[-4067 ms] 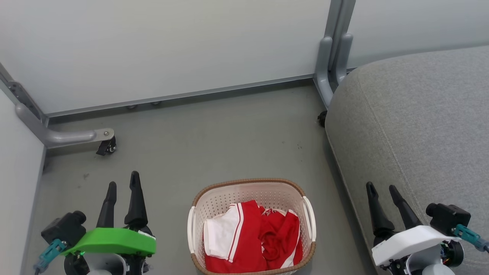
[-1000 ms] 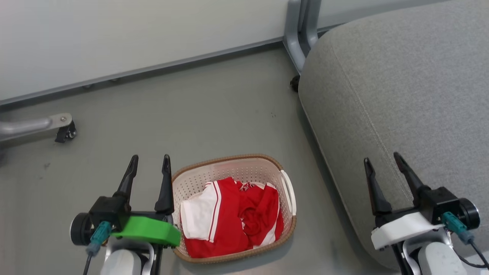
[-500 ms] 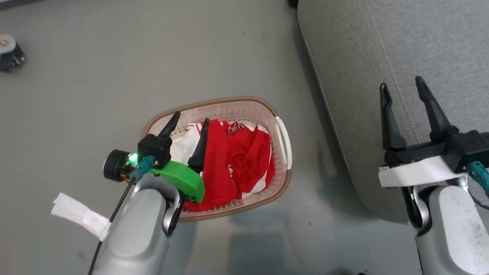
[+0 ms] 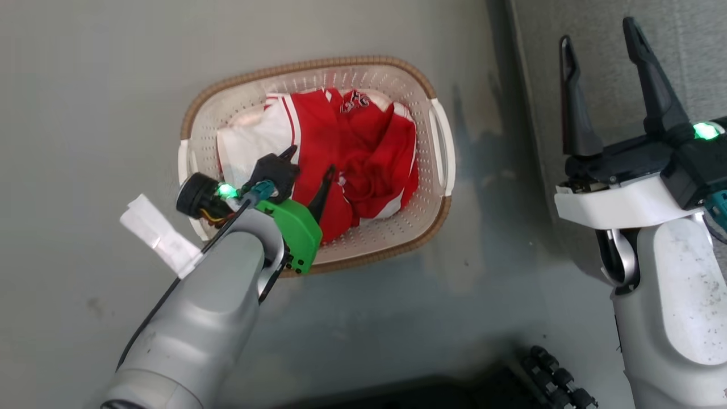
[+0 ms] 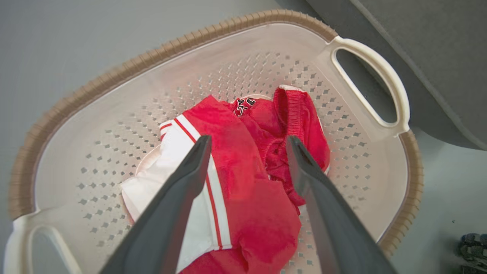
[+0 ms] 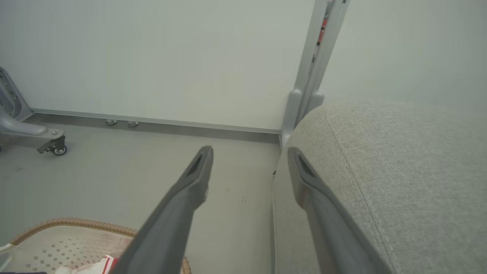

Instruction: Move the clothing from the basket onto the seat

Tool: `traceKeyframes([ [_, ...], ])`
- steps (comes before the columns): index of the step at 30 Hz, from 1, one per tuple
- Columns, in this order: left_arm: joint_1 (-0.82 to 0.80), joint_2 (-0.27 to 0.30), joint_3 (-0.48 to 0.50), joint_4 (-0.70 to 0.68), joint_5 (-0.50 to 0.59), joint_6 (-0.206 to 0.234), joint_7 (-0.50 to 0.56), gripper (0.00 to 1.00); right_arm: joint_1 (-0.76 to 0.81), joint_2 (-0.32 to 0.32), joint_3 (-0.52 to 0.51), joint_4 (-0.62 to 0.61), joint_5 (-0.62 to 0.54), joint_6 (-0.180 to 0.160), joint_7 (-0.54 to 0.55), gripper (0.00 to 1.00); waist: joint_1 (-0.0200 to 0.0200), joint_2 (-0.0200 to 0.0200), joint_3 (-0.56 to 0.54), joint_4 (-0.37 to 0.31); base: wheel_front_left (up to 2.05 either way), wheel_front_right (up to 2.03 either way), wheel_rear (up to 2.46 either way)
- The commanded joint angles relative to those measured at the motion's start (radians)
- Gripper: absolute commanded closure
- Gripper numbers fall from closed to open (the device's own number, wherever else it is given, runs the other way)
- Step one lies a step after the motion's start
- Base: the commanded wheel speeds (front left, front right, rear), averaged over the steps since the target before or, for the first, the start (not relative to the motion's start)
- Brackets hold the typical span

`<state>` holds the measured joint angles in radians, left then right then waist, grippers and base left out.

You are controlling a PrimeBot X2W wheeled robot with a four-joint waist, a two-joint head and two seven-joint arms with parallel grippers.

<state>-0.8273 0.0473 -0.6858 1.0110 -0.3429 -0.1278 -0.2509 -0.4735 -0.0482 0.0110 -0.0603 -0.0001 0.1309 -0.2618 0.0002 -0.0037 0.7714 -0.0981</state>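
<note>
Clothing (image 4: pixel 363 130): red-and-white garments heaped in basket (image 4: pixel 318 63) on floor, directly under my left gripper (image 4: pixel 312 159), jaws spread wide, holding nothing. Right gripper (image 4: pixel 596 31): likewise parted, empty, above seat (image 4: pixel 698 57). Left nearer.

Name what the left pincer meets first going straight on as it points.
The left pincer, open, would likely meet the clothing, its red fold, lying in the basket; depth is unclear.
</note>
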Motion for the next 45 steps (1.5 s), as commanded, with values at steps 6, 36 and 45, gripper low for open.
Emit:
traceKeyframes([
  [6,-0.097,0.006,-0.121,0.031,-0.083,-0.003,0.004,0.0,-0.038,-0.004,0.013,-0.008,-0.015,0.0,-0.005,0.0,-0.0002,0.0037,0.156,0.016,0.0,0.0,0.0],
  [36,-0.301,0.006,-0.365,0.207,-0.195,0.162,0.08,0.0,-0.107,-0.004,0.048,-0.047,0.032,0.0,-0.005,0.0,-0.0002,0.0037,0.353,-0.054,0.0,0.0,0.0],
  [45,-0.314,0.006,-0.4,0.255,-0.181,0.174,0.093,1.0,-0.118,-0.006,0.062,-0.053,0.058,-0.002,-0.005,0.0,-0.0002,0.0037,0.368,-0.098,0.0,0.0,0.0],
])
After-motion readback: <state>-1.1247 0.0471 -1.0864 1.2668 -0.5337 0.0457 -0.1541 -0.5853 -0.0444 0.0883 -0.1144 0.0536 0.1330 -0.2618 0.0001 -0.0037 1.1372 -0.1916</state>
